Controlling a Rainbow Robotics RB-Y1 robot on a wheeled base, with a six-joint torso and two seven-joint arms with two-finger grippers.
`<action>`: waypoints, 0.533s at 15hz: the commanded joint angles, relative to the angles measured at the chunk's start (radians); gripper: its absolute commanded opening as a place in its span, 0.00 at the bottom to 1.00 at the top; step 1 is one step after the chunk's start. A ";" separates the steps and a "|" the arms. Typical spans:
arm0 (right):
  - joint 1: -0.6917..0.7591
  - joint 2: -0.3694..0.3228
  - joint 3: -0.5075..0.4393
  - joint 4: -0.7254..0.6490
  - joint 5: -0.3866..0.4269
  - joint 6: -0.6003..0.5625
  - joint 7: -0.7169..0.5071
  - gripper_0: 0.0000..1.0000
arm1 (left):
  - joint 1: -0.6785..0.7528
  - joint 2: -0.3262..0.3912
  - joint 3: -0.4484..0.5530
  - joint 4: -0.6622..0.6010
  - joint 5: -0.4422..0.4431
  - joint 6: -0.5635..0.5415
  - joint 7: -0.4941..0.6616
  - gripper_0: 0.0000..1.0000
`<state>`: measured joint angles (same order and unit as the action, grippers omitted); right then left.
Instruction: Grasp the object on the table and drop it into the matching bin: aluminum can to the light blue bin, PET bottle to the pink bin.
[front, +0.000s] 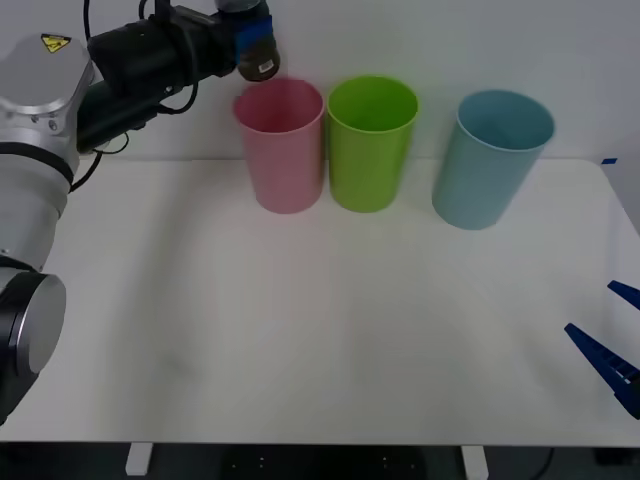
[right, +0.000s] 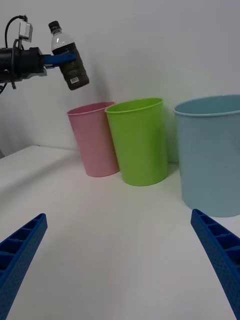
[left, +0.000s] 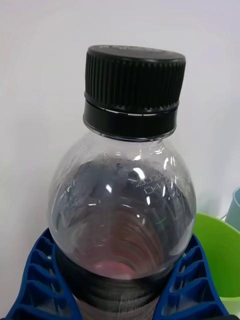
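— Bottle (right: 69, 59) first: where is it?
— Upper left of the right wrist frame, held in the air, tilted, black cap (left: 134, 90) uppermost. In the front frame it sits at the top edge, just above and left of the pink bin's (front: 282, 145) rim.

— What has hold of it?
— The left claw (left: 120, 285). Its blue ribbed fingers (left: 37, 280) are closed against both sides of the bottle's middle, with dark liquid visible through the clear wall above them.

— And the bins?
— Three stand in a row across the far part of the counter (front: 320, 330): pink at the left, a green bin (front: 371, 143) just beside it, nearly touching, and the blue bin (front: 490, 158) farther right, apart from the green one and leaning slightly.

— The other arm?
— The right claw (right: 120, 265) hovers well above the counter at the lower right of the front frame, fingers spread wide with nothing between them, facing the bins.
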<state>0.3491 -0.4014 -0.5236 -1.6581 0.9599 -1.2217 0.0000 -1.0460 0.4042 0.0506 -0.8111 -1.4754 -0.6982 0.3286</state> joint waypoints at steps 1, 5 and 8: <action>0.000 0.000 0.000 0.000 0.000 0.000 0.000 1.00 | -0.026 -0.024 0.002 0.020 -0.052 0.016 -0.011 0.00; 0.000 0.000 0.000 0.000 0.000 0.000 0.000 1.00 | -0.032 -0.045 0.002 0.020 -0.071 0.029 -0.017 0.00; 0.000 0.000 0.000 0.000 0.000 0.000 0.000 1.00 | -0.034 -0.048 0.002 0.020 -0.071 0.031 -0.017 0.00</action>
<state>0.3491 -0.4014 -0.5236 -1.6581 0.9599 -1.2217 0.0000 -1.0799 0.3560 0.0522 -0.7915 -1.5464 -0.6674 0.3115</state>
